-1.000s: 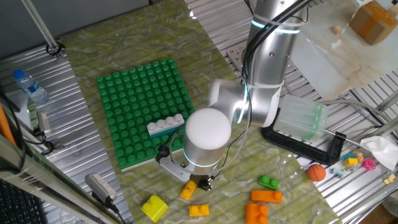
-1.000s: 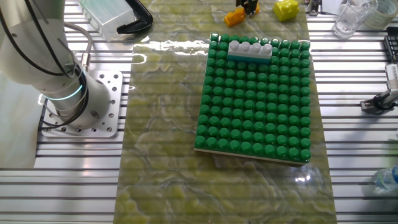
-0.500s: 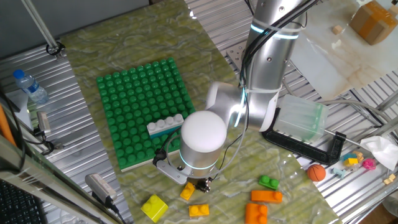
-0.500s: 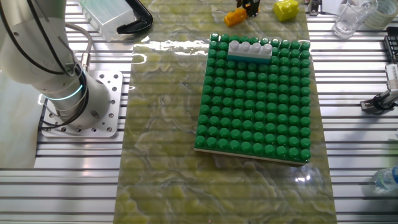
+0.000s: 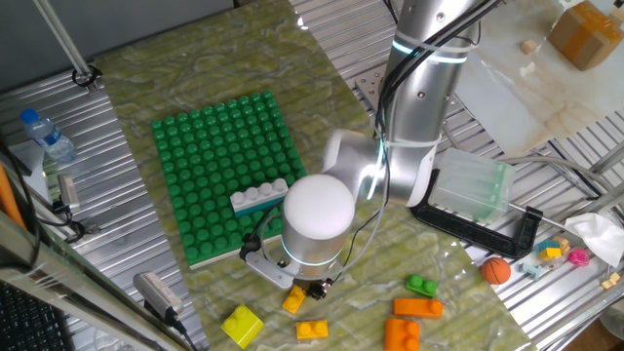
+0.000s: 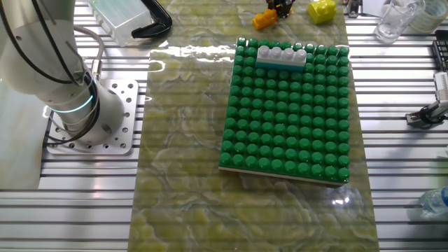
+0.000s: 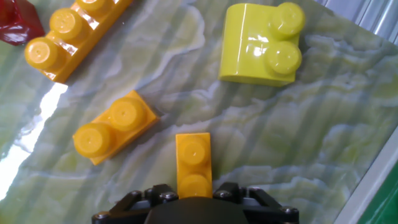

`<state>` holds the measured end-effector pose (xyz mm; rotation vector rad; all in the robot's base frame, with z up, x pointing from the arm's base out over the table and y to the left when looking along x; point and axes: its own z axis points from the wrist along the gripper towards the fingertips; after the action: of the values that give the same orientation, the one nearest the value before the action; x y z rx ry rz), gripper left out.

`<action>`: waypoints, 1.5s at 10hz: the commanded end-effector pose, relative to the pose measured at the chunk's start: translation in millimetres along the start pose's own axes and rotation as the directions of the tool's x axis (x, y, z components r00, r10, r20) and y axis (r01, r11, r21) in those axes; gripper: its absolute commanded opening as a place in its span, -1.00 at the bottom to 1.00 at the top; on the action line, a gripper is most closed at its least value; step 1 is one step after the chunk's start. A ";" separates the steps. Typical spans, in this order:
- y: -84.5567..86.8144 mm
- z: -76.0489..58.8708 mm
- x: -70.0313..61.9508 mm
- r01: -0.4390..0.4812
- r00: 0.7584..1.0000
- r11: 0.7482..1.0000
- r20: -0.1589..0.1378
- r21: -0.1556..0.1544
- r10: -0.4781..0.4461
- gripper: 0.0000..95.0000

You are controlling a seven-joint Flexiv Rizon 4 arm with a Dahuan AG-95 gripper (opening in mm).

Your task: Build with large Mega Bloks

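My gripper [image 5: 314,289] [image 6: 281,7] [image 7: 193,190] is low over the mat at the near end of the green baseplate [image 5: 224,166] [image 6: 287,112]. Its jaws stand open on both sides of a small orange two-stud brick [image 7: 193,163] [image 5: 293,299] [image 6: 263,19] that rests on the mat. A white four-stud brick on a teal one [image 5: 259,196] [image 6: 281,54] is fixed at the baseplate's edge. Loose on the mat lie a yellow brick [image 7: 261,43] [image 5: 242,325] [image 6: 322,10], an orange two-stud brick [image 7: 115,129] [image 5: 312,330], a long orange brick [image 7: 71,31] [image 5: 417,308] and a green brick [image 5: 421,286].
An orange ball [image 5: 496,270] lies right of the mat. A clear plastic box [image 5: 473,185] on a black tray stands beside the arm's base. A water bottle [image 5: 47,136] is at the far left, and a red object [image 7: 15,22] shows at the hand view's corner.
The hand shifted slightly left and lower over the small orange brick, then held still. The bricks have not moved.
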<state>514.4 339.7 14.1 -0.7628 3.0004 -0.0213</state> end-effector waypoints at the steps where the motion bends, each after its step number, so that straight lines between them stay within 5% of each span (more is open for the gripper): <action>1: 0.1 1.4 -0.6 -0.001 1.000 1.000 -0.004 0.001 0.001 -0.20; 3: -0.2 3.3 -0.5 0.001 1.000 1.000 -0.004 0.004 -0.001 -0.20; 4: -0.1 3.3 -0.5 0.003 1.000 1.000 -0.003 0.003 -0.003 -0.60; 5: -0.1 3.3 -0.5 0.004 1.000 1.000 -0.004 0.003 -0.004 -0.60; 6: -0.1 3.3 -0.5 0.002 1.000 1.000 -0.004 0.004 -0.002 -1.00; 11: 0.2 -0.2 -0.1 -0.025 1.000 1.000 -0.012 0.007 0.025 -1.00; 12: 0.5 -11.1 4.2 -0.072 0.997 0.997 -0.032 0.038 0.074 -1.00; 15: -3.7 -46.6 15.7 -0.175 0.983 0.983 -0.037 0.051 0.177 -1.00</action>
<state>504.1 332.0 49.7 -0.5425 3.0702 -0.0974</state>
